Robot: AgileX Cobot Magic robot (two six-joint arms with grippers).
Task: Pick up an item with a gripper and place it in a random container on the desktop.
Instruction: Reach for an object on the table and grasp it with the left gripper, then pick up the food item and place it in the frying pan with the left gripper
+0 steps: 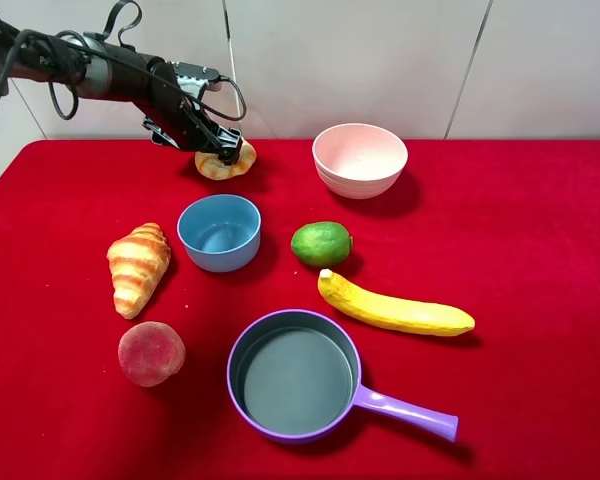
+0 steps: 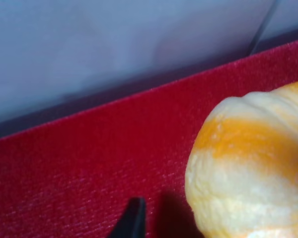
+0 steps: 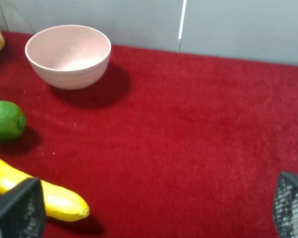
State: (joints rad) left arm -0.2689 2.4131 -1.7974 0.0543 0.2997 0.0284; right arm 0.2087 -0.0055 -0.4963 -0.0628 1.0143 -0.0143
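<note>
The ring-shaped golden-brown and cream pastry (image 1: pixel 227 161) is at the back left of the red desktop (image 1: pixel 520 260), near its far edge. My left gripper (image 1: pixel 220 143) comes down on it from the left and is closed on its rim. In the left wrist view the pastry (image 2: pixel 248 168) fills the right side and one dark fingertip (image 2: pixel 131 223) shows beside it; the other finger is hidden. The purple-rimmed pan (image 1: pixel 242 350) with its lilac handle (image 1: pixel 405 410) sits at the front middle. My right gripper (image 3: pixel 154 208) is open and empty over bare cloth, out of the high view.
A blue bowl (image 1: pixel 220 232) stands in front of the pastry and a pink bowl (image 1: pixel 360 158) at the back middle. A croissant (image 1: pixel 138 267), a peach (image 1: pixel 151 353), a lime (image 1: pixel 321 243) and a yellow squash (image 1: pixel 395 308) lie around the pan.
</note>
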